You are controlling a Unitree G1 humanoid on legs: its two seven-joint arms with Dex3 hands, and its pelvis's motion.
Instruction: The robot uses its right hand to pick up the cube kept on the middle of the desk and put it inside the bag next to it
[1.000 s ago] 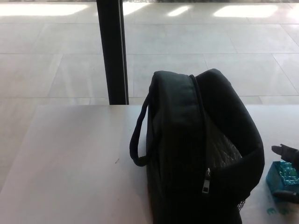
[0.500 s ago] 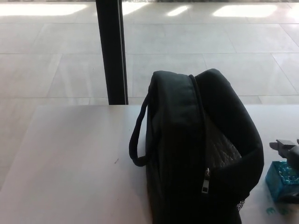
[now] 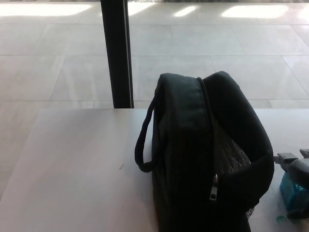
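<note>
A pale desk (image 3: 72,164) stands before a light tiled floor (image 3: 217,63) streaked with glare, with a single dark post (image 3: 117,53) rising behind its far edge. On the desk are one black bag (image 3: 203,154), unzipped along the top with a loop handle (image 3: 142,140) on its left side, and one teal cube (image 3: 293,191) near the right edge. Only the right hand (image 3: 298,181) shows, just beside the bag, lying over the cube with a finger above and another below it, though whether it grips the cube cannot be told.
</note>
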